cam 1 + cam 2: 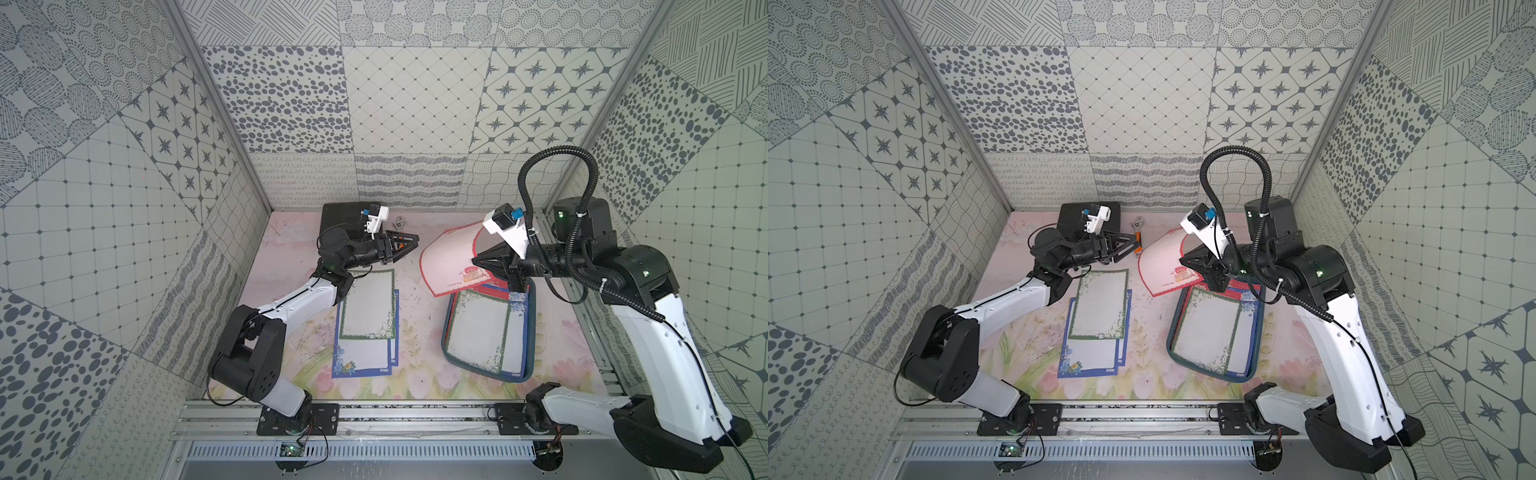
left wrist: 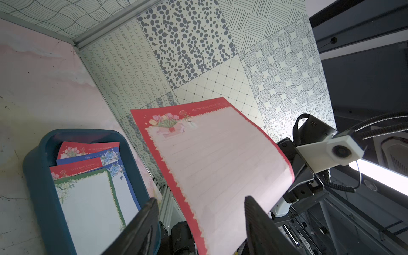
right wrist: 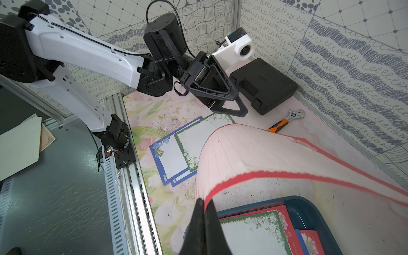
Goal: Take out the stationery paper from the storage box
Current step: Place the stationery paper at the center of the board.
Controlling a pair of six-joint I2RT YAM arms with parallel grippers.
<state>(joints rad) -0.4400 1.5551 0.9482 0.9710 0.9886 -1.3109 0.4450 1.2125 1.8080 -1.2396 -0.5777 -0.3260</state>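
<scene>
A red-bordered sheet of stationery paper (image 1: 446,257) (image 2: 216,165) hangs curled in the air left of the storage box's far end. My right gripper (image 1: 473,262) (image 3: 204,201) is shut on its edge. The storage box (image 1: 445,357) (image 2: 37,176), a dark teal tray, holds more sheets, with a green-bordered one (image 1: 478,328) (image 3: 249,236) on top. My left gripper (image 1: 409,247) (image 2: 199,198) is open and faces the hanging sheet's free edge, close to it but apart from it. A green-bordered sheet (image 1: 368,303) lies on blue-bordered ones (image 1: 361,357) on the mat left of the box.
A black tool case (image 1: 345,216) (image 3: 265,86) stands at the back, behind my left wrist. An orange-handled wrench (image 1: 1137,235) (image 3: 284,122) lies beside it. An aluminium rail (image 1: 395,409) runs along the front edge.
</scene>
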